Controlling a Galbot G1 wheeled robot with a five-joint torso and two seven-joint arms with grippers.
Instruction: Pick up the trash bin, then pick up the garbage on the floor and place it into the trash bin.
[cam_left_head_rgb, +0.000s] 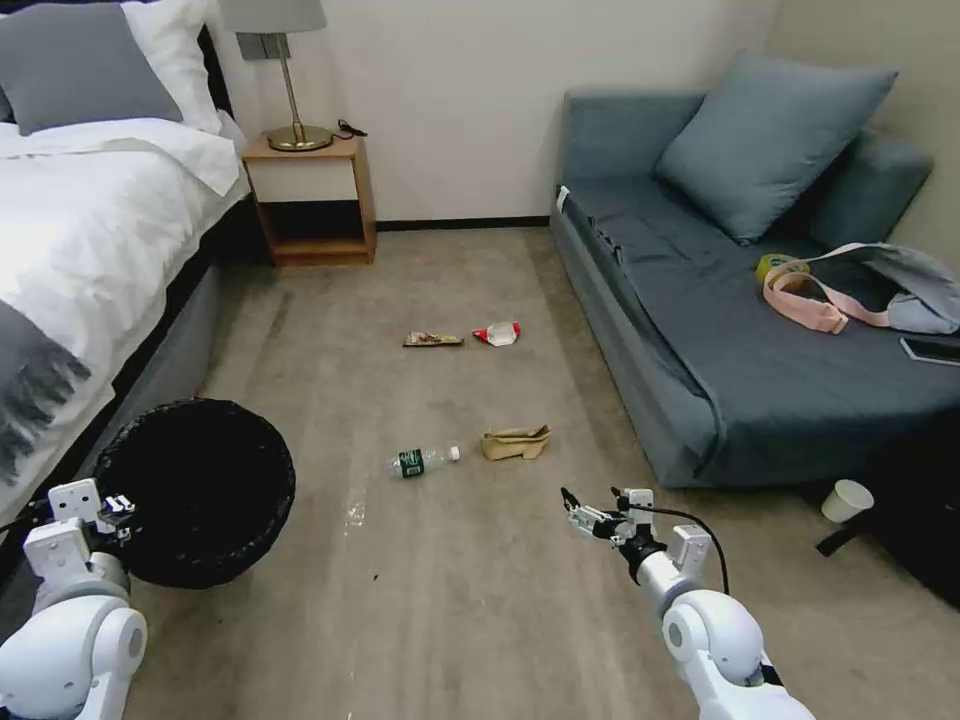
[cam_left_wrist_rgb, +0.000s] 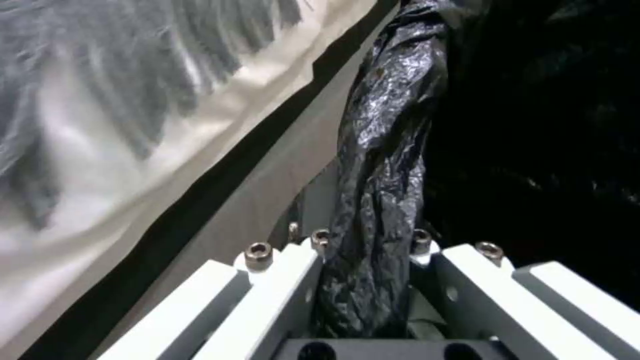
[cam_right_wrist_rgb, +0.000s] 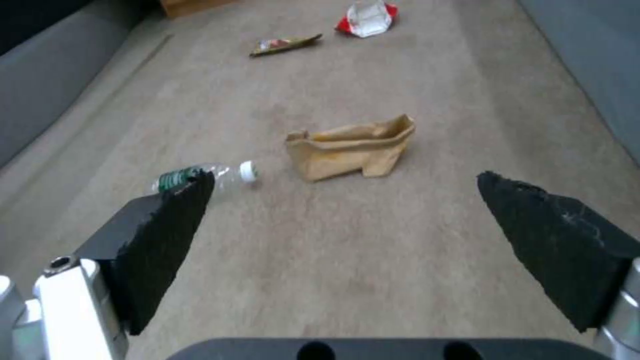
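Four garbage pieces lay on the floor; the paper bag (cam_right_wrist_rgb: 352, 148) sat nearest, straight ahead of the wide-open, empty right hand (cam_right_wrist_rgb: 347, 250). Trash bin (cam_left_head_rgb: 205, 485) rim was clamped by the left hand (cam_left_wrist_rgb: 370, 280).

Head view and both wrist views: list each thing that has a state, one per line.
trash bin: rim gripped by the left hand, liner on, beside the bed.
left hand: shut on the bin's lined rim.
right hand: open, empty, above the floor short of the paper bag.
bottle: capped, lying on its side.
paper bag: crumpled, on the floor.
red-and-white packet: crushed, on the floor.
snack wrapper: flat on the floor.
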